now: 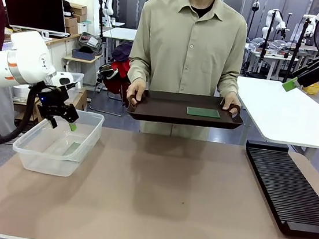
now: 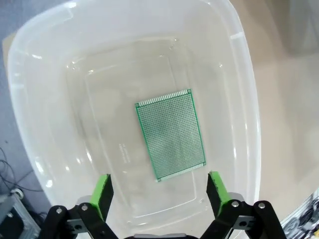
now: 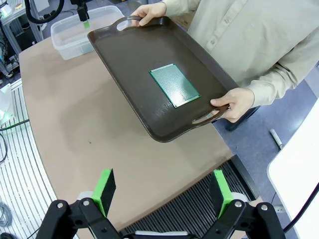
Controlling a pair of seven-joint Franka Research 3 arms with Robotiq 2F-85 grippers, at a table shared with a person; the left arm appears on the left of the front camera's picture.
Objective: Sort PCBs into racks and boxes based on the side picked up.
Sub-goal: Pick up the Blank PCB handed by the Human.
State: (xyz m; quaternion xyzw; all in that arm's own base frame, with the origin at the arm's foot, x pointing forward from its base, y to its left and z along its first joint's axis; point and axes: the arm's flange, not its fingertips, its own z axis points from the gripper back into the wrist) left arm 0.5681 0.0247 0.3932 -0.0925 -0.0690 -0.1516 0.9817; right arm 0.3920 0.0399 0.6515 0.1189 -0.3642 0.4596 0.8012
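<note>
1. While hanging over the clear tub point(image 1: 57, 145) at the table's point(image 1: 166, 208) left edge, points the left gripper point(image 1: 61, 124) steeply down off a bent white arm; jaws spread wide, nothing between the green pads.
2. Holds the right gripper point(image 1: 292, 84) high above the table's far right corner, tilted down toward the middle; seen from the right wrist, jaws fully apart and empty, well clear of everything below.
3. Beyond the far edge, carries a dark brown tray point(image 1: 166, 113) roughly level and clear of the table, with a hand point(image 1: 134, 97) of the person on each end handle.
4. Places the tub PCB point(image 2: 170, 134) flat near the middle of the tub floor, straight under the left gripper's spread fingers, and the tray PCB point(image 3: 174, 85) flat on the tray floor, toward the end on the robot's right.
5. Runs the black slotted rack point(image 1: 291, 188) along the table's right edge, cut off by the front picture's right side and partly hidden behind the gripper body in the right wrist view.
6. From the front, gives just one green pad of the right gripper clearly, and reduces the tub PCB to a dim green sliver behind the tub wall.
7. From the left wrist, resolves that board's fine hole grid and a pale row along one short edge.
</note>
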